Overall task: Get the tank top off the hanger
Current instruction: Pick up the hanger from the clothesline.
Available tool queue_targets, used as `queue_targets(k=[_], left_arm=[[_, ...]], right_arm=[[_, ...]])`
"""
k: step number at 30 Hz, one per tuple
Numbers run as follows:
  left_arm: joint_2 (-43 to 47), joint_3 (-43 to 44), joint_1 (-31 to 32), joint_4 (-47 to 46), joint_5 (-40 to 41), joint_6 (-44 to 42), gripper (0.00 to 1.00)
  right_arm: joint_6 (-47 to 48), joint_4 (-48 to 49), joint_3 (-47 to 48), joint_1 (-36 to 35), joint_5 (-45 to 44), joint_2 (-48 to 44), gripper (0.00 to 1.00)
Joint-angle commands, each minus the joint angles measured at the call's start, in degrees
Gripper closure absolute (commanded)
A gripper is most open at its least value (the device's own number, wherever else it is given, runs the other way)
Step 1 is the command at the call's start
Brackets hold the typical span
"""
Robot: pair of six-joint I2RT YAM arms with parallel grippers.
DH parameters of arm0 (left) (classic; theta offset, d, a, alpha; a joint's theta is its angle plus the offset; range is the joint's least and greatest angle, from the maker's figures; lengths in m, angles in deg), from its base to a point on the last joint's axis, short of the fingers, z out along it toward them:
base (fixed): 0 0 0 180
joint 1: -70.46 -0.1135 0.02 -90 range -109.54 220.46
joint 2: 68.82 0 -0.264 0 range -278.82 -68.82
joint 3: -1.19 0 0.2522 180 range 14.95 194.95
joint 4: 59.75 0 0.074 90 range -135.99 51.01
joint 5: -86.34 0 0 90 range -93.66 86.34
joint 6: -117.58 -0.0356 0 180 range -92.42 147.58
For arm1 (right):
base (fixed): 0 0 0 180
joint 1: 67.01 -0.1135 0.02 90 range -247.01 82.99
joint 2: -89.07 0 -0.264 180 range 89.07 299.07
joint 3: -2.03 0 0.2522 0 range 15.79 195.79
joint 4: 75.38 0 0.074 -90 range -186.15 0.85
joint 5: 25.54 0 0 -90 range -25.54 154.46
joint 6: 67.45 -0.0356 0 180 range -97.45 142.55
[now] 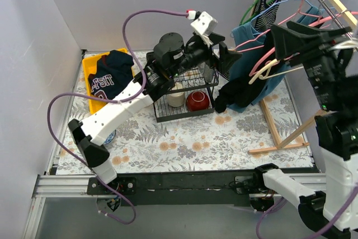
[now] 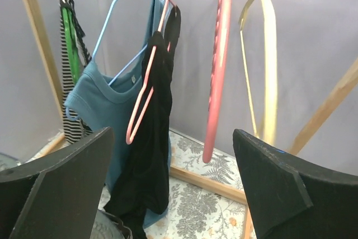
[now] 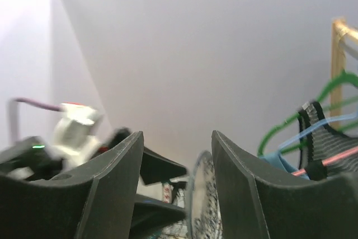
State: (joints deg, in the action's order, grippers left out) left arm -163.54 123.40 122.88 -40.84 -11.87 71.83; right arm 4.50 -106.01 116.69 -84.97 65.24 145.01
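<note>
Upper left of the overhead view, the left arm's cable cuts across a yellow bin (image 1: 88, 66), but the shirt (image 1: 109, 76) in it shows almost whole. In the centre there's a wire rack (image 1: 179, 117) with a red bowl (image 1: 197, 101). The left gripper (image 2: 170, 138) has its jaws wide apart and empty, facing the black tank top (image 2: 148, 160), which droops off a pink hanger (image 2: 140, 110) in front of a blue tee (image 2: 106, 99). The right gripper (image 3: 176, 138) is parted too, and overhead it covers part of the hangers at upper right.
</note>
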Motion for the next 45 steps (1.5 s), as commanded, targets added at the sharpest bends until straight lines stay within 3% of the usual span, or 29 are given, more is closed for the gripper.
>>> queue_targets(k=[1,11,17,27,35,42,45], left_arm=[[-4.58,8.24,-2.76,1.87,-7.6,4.17,0.16],[-19.1,23.03,-6.19,4.87,-12.01,2.6,0.32],[-21.73,23.04,-6.9,2.94,-16.48,2.33,0.36],[-24.29,23.04,-6.9,0.57,-19.3,3.12,0.6],[-24.81,22.51,-5.76,-2.25,-18.87,3.21,0.68],[-25.43,24.36,-3.65,-3.21,-14.65,0.84,0.98],[-23.94,23.31,-2.68,-4.7,-10.97,-0.39,1.0]], right_arm=[[-1.82,8.33,-1.41,0.38,9.05,-3.99,0.4],[-2.44,10.1,-2.38,0.29,11.18,-10.15,0.42],[-2.09,10.19,-3.69,0.29,10.48,-11.65,0.43],[-1.12,10.53,-4.05,0.29,8.72,-12.88,0.44],[-1.2,10.8,-3.61,0.38,8.36,-12.7,0.44],[-1.2,10.62,-3.96,0.38,8.37,-12.7,0.46],[-1.21,10.71,-4.57,0.38,7.75,-13.05,0.47]])
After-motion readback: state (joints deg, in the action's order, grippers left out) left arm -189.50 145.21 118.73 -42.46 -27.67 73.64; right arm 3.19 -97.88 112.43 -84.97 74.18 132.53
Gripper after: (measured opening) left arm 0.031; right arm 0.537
